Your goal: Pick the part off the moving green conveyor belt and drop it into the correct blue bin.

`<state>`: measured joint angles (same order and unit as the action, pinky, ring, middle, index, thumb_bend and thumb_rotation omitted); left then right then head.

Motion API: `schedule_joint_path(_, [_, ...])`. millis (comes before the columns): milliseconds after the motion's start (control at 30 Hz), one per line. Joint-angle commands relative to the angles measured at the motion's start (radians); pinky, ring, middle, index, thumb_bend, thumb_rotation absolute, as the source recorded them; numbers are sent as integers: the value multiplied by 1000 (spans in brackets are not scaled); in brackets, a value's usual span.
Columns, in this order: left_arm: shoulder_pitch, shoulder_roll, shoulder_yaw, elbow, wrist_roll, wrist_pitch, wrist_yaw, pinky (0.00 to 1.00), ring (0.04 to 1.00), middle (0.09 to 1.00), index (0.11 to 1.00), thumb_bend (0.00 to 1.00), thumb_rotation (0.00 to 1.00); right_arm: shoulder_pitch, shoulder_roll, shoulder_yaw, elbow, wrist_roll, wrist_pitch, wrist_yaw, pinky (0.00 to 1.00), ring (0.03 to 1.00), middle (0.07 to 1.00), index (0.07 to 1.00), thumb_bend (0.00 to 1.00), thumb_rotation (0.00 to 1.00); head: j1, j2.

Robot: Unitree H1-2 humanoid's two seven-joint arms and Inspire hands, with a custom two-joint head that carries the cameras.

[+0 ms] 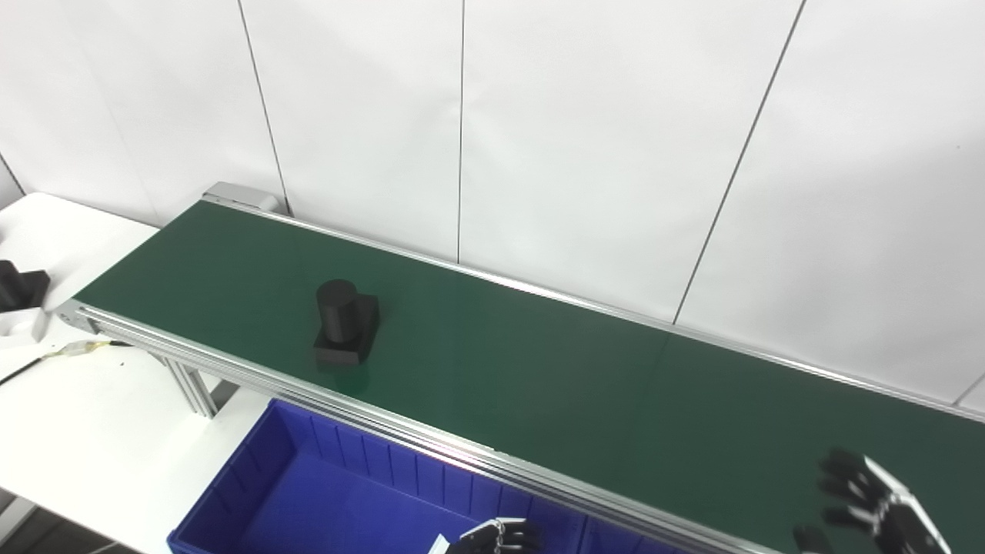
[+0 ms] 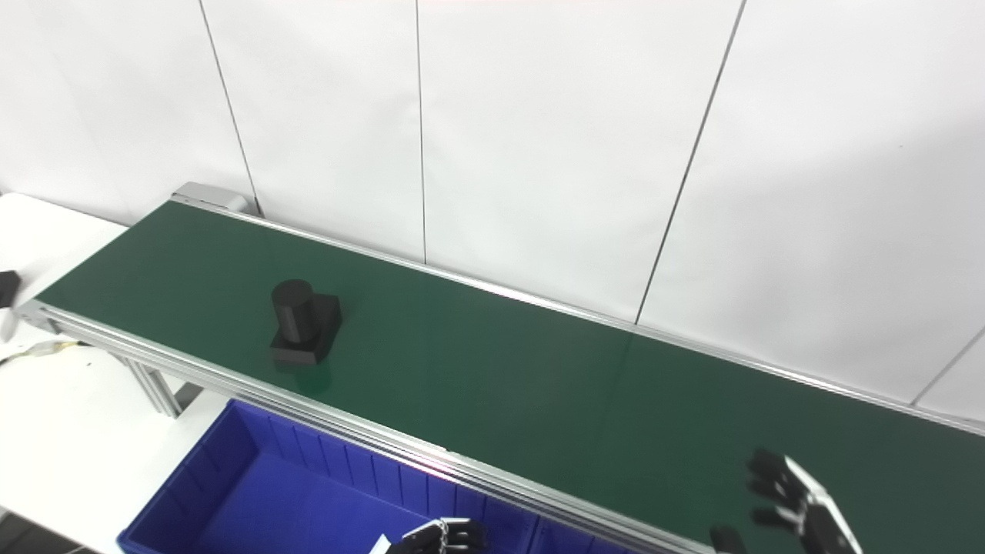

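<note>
One part [image 1: 345,323] on conveyor belt [image 1: 539,377]; two blue bins [image 1: 308,492].

Factory-style test cell, green conveyor belt [image 1: 539,377], blue bins [image 1: 323,492], white panel walls [image 1: 600,131]

Two head cameras, side by side, looking down; both share conveyor belt [image 1: 539,385].
</note>
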<state>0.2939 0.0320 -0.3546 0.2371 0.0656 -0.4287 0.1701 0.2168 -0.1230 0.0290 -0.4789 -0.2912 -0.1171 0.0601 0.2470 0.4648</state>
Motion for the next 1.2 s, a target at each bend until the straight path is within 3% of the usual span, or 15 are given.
schedule_joint_path(0, [-5,2,2,-25,2,-41,-16,593,667,708,729,715,634,-32,8,4,-46,-17,47,9,598,730,776,791,380,443,-6,0])
schedule_joint_path(267, [-6,8,8,-26,-9,-41,-31,592,670,711,733,692,633,-113,15,34,-91,-84,194,62,621,729,766,771,430,421,-28,-1])
schedule_joint_path(400, [-11,2,20,-16,-19,-41,-46,590,668,708,729,680,607,-169,4,53,-104,-104,256,104,644,761,790,781,454,350,-40,-5])
schedule_joint_path(567, [-16,0,33,-9,-15,-41,-57,590,671,711,732,684,616,-258,-16,85,-103,-134,328,165,649,793,830,819,513,361,-51,-6])
schedule_joint_path(700, [-19,-1,41,-5,-15,-41,-64,589,671,711,734,679,622,-325,-17,111,-83,-139,364,195,667,803,839,827,562,271,-61,-7])
schedule_joint_path(1000, [-27,-1,47,4,-11,-41,-67,589,669,712,739,670,634,-430,-24,177,2,-161,373,235,695,820,860,843,606,161,-79,-6])
schedule_joint_path(1167, [-31,-6,52,10,-18,-41,-74,591,669,710,739,669,636,-467,-17,189,76,-147,350,228,729,839,871,855,616,164,-94,-4])
